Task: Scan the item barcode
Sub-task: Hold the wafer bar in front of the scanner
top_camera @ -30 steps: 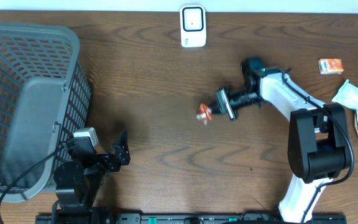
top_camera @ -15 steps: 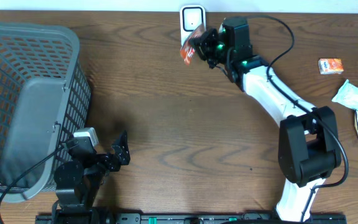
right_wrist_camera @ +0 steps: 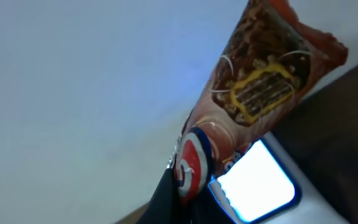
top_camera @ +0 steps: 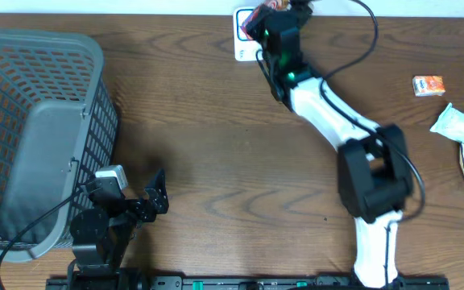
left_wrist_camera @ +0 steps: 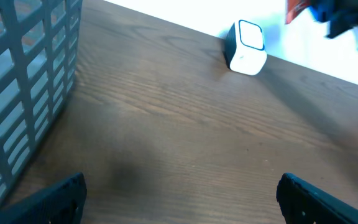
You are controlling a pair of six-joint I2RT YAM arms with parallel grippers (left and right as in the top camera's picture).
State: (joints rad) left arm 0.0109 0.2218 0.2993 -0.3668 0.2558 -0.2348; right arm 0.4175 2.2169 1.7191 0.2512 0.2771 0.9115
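Right pincer (top_camera: 265,18): clamped shut on snack packet (right_wrist_camera: 260,87). Packet hangs just off pincer tip, directly over lit scanner (left_wrist_camera: 246,48), presumably so code faces window. Left pincer (top_camera: 156,196): wide open, empty, parked beside basket (top_camera: 39,48).

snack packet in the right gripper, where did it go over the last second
The right gripper, shut on the snack packet throughout, swung it from mid-table to the far edge and now holds it over the white barcode scanner. Nothing was let go. The left gripper stayed open beside the grey basket; the packets on the right did not move.
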